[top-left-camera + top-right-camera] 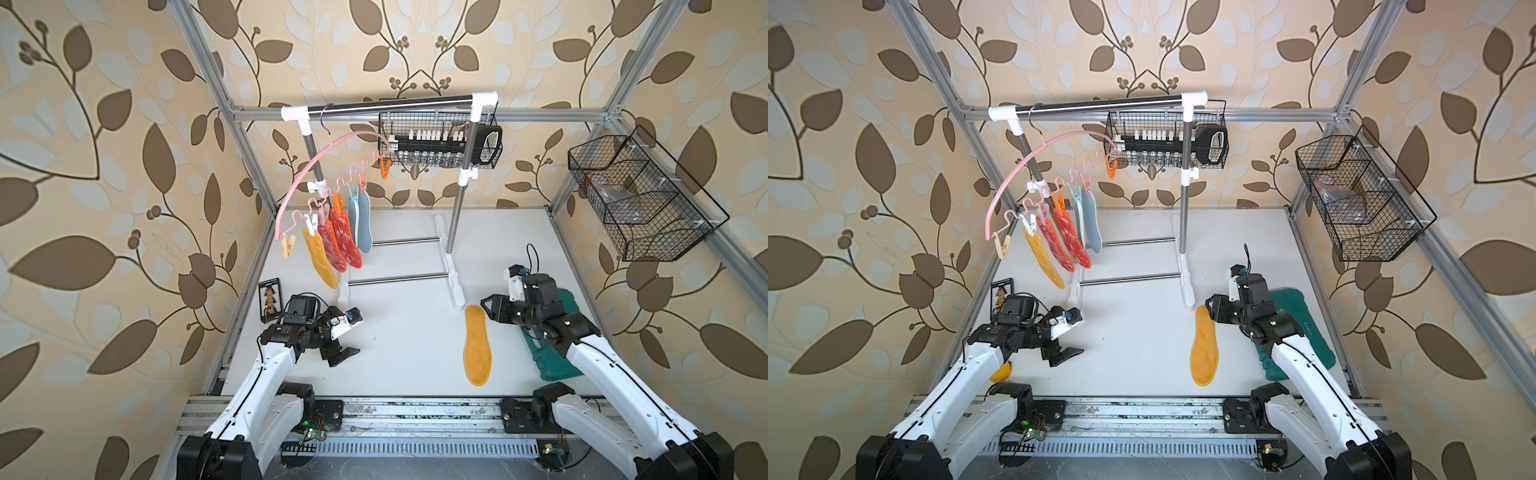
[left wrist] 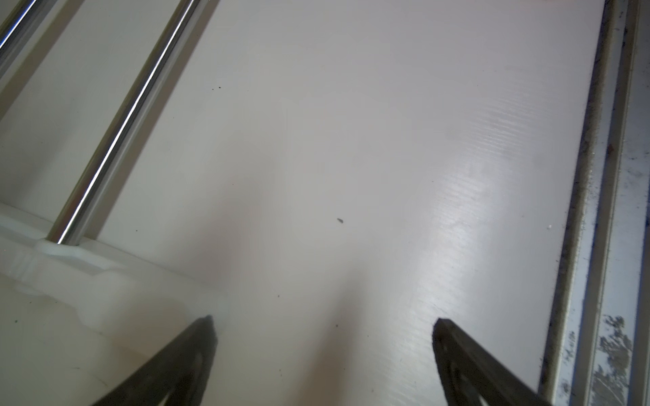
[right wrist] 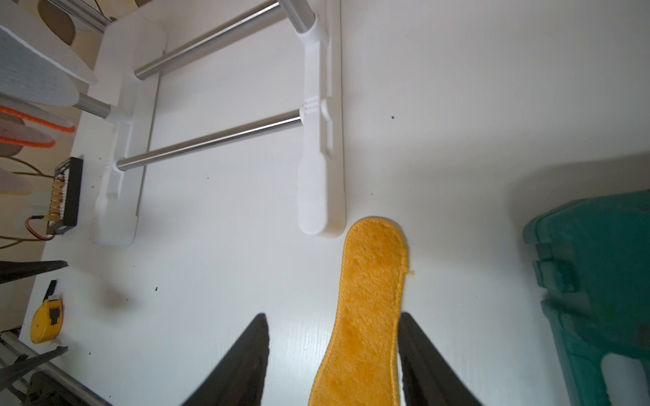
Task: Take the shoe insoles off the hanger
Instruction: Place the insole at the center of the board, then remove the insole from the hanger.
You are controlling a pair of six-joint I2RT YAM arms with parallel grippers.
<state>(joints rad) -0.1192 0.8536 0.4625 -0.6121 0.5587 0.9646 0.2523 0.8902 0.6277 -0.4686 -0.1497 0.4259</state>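
Top views alone show hanger (image 1: pixel 286 195).

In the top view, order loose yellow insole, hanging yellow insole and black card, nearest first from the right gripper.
1. Loose yellow insole, beside right gripper.
2. Hanging yellow insole, farther left, clipped up.
3. Black card, far left edge.

Fuzzy cloth insole (image 3: pixel 369 309), stitched rim. Shiny polished metal rack rails (image 3: pixel 211 140), matt white plastic rack feet (image 3: pixel 322 175). Smooth, faintly glossy tabletop (image 2: pixel 316 140).
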